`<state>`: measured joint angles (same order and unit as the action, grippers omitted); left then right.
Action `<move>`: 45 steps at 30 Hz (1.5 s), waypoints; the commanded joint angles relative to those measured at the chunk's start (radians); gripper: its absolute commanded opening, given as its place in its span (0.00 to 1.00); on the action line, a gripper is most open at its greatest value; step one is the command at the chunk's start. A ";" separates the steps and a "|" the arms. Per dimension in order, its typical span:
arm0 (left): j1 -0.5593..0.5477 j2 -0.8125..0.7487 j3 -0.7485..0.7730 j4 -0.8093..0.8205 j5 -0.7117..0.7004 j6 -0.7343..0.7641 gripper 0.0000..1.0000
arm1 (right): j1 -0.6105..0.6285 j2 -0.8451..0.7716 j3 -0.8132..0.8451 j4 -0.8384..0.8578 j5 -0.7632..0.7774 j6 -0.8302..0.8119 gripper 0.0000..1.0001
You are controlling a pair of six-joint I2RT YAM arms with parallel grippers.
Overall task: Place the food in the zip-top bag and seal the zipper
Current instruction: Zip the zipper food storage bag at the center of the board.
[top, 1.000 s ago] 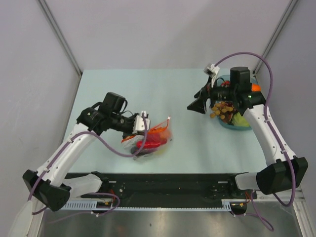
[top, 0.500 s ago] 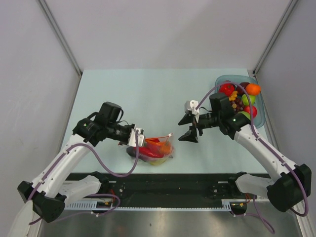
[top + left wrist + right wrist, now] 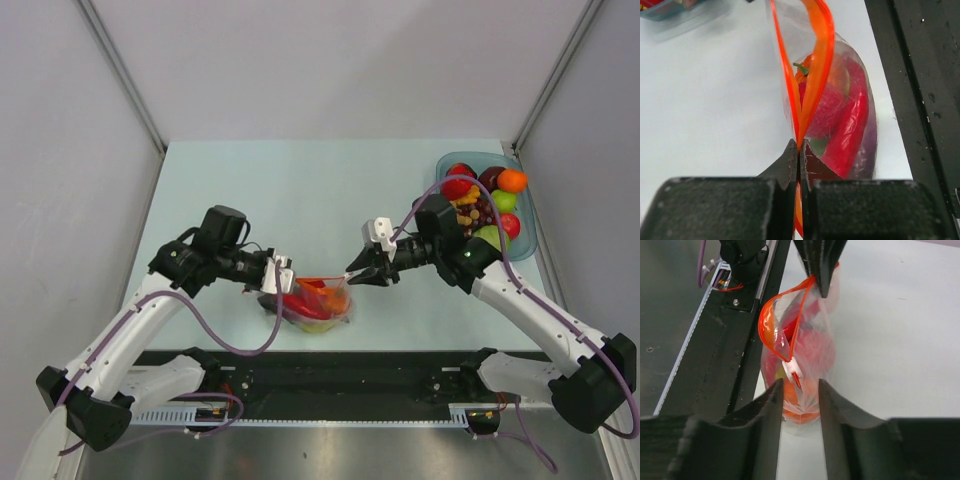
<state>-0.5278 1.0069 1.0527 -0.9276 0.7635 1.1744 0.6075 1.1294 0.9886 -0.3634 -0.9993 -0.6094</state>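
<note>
Between right tool [image 3: 800, 385] tips, zipper [image 3: 761, 322] slider end

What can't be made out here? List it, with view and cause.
- Food deep in the zip-top bag: left wrist view, crinkled plastic and the front red piece hide it.
- Blue tray: left wrist view, cut off by the top edge.
- Whether the right gripper touches the slider: right wrist view, too close to tell.

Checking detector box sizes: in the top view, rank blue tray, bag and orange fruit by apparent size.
1. blue tray, largest even though partly covered
2. bag
3. orange fruit, clearly smallest
</note>
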 commanded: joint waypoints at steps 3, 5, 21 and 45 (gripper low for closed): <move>0.000 -0.042 -0.003 0.064 0.040 -0.048 0.00 | 0.015 -0.008 -0.001 0.017 0.021 -0.021 0.13; -0.001 -0.054 0.001 0.065 0.036 -0.067 0.03 | 0.015 -0.013 -0.001 0.021 0.040 -0.021 0.06; -0.176 0.122 0.311 0.182 -0.179 -0.706 0.54 | 0.018 -0.051 -0.001 0.099 0.122 0.056 0.00; -0.342 0.202 0.167 0.440 -0.288 -0.688 0.17 | 0.041 -0.049 -0.001 0.167 0.168 0.088 0.00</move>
<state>-0.8639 1.2072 1.2057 -0.4801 0.4946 0.4652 0.6407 1.1065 0.9817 -0.2554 -0.8272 -0.5087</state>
